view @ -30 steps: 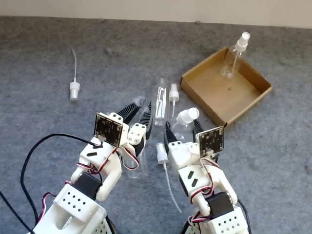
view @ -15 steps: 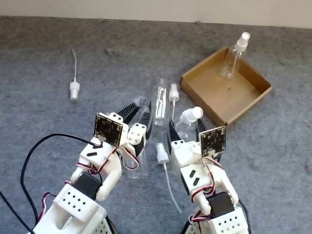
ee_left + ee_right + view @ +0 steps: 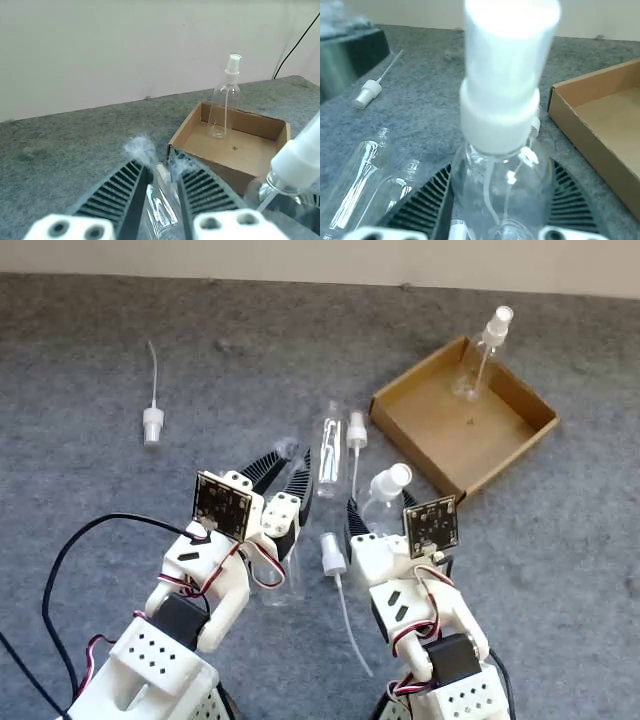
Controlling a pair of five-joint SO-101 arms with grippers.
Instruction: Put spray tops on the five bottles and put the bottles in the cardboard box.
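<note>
My right gripper (image 3: 378,510) is shut on a clear bottle (image 3: 383,492) fitted with a white spray top, holding it roughly upright between the fingers (image 3: 502,172). To its left, my left gripper (image 3: 290,466) is closed above a topless clear bottle (image 3: 283,575) lying under the arm and seen between the fingers (image 3: 161,207). A second bare bottle (image 3: 329,448) lies ahead with a spray top (image 3: 356,430) beside it. Another spray top (image 3: 333,556) lies between the arms, and a third (image 3: 152,424) rests far left. The cardboard box (image 3: 415,455) holds one upright capped bottle (image 3: 478,360).
Grey carpet covers the table. The box (image 3: 200,162) sits ahead and to the right of both grippers, its near wall (image 3: 580,125) close to the held bottle. A black cable (image 3: 70,550) loops at the front left.
The right gripper has shifted slightly with the capped bottle, which now stands a little more upright. The left arm has stayed still.
</note>
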